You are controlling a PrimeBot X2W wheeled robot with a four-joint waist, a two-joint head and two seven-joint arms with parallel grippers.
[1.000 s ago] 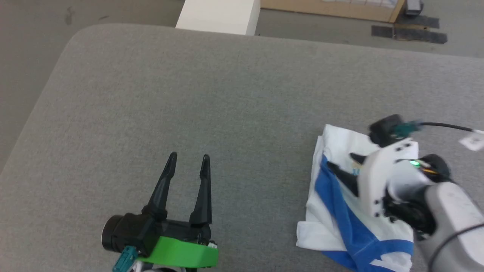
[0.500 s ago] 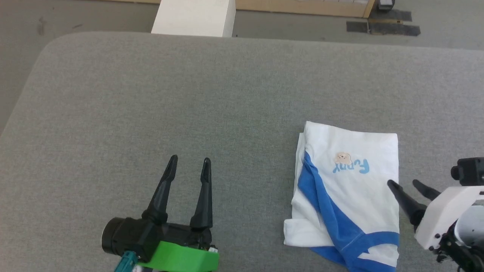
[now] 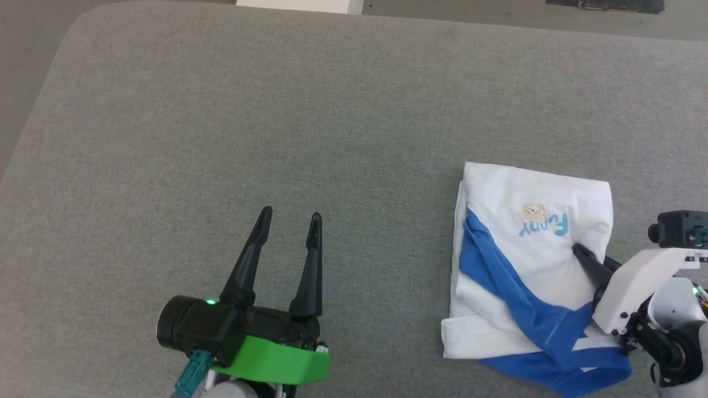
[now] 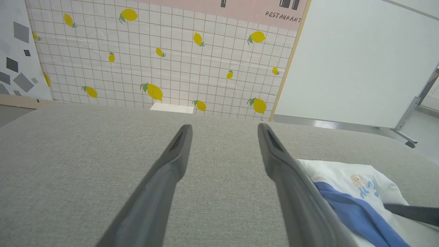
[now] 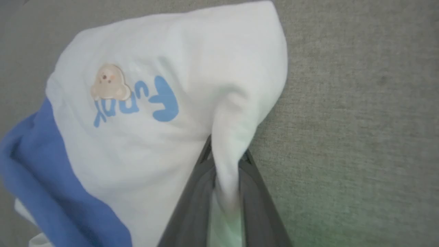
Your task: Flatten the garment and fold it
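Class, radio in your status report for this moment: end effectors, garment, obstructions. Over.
Left end effector open, apart from garment. Right end effector shut on garment's white edge. Garment folded over, bunched, not flat. Nothing blocking either arm.

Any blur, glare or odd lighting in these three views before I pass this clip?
Head view: even, soft light, no glare, the garment crisp. Left wrist view: the left gripper looms soft-focused near the lens, while the lemon-print wall is sharp. Right wrist view: soft overall, the right gripper blurred, with a greenish cast on the pinched cloth along the bottom.
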